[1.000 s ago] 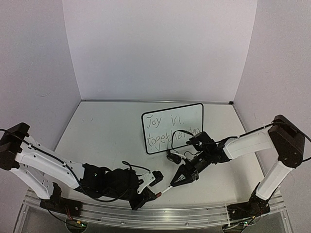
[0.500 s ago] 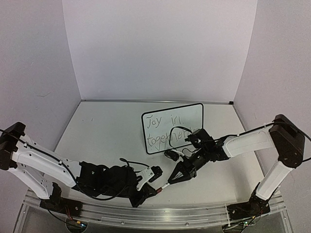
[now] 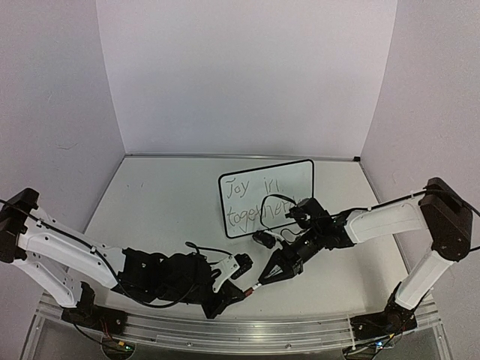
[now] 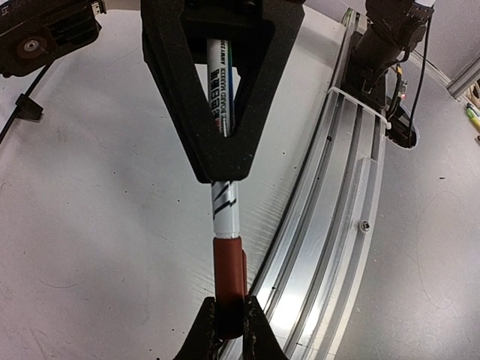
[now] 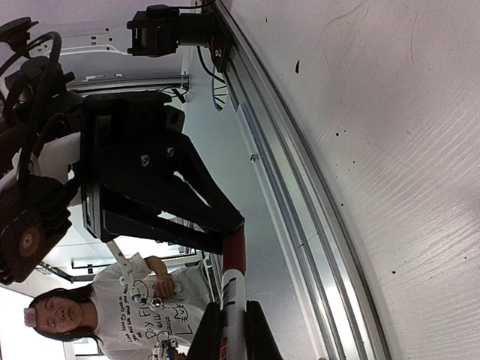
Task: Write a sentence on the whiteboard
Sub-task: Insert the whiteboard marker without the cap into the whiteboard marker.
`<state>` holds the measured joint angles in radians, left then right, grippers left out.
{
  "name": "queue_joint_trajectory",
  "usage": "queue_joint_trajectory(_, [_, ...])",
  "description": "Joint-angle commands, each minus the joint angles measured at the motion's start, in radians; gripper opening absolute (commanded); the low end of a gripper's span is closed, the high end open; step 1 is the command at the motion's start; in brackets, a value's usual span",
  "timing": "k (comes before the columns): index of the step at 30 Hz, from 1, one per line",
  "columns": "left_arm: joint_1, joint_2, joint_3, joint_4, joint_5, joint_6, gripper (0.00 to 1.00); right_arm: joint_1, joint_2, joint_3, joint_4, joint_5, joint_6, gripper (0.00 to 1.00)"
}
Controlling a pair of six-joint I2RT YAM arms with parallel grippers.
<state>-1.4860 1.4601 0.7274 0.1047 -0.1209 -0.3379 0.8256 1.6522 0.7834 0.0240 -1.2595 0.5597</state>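
Top external: whiteboard (image 3: 266,196) beyond right claw (image 3: 265,278) and its marker (image 3: 256,286).

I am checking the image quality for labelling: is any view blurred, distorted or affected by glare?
Top external: even light, soft shadows, sentence readable. Left wrist: sharp, but the lens bends the rail. Right wrist: table sharp, rail bent likewise.

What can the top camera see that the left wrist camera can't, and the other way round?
Only the top camera shows the whiteboard with the sentence on it. Only the left wrist camera shows the tiny print on the marker and the left gripper pinching its red cap up close. Both show the marker held by the right gripper.
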Motion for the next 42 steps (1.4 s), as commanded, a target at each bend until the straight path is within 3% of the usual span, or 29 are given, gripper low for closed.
queue_joint_trajectory(1, [0.021, -0.023, 0.086, 0.124, 0.060, 0.017, 0.00, 0.031, -0.034, 0.024, 0.021, 0.019, -0.020, 0.00])
queue_joint_trajectory(42, [0.083, -0.035, 0.136, 0.310, 0.085, 0.060, 0.00, 0.104, -0.043, 0.040, 0.069, 0.032, 0.007, 0.00])
